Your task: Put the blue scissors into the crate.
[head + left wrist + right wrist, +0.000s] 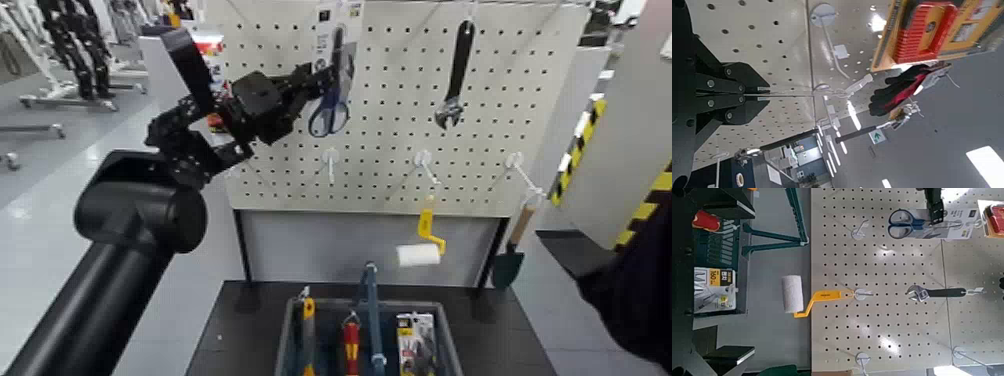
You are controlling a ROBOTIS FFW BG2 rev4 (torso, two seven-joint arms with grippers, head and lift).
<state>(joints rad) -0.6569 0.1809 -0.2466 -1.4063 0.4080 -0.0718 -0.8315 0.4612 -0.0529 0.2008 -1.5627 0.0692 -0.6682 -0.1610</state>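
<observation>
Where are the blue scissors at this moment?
In the head view, the blue scissors are at upper centre-left, before the pegboard, at the left pincer, left of the wrench.

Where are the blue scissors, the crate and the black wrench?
blue scissors (341, 117), head view: on a blue loop handle
crate (452, 346), head view: on the rim, right side
black wrench (460, 62), head view: on the dark handle
</observation>
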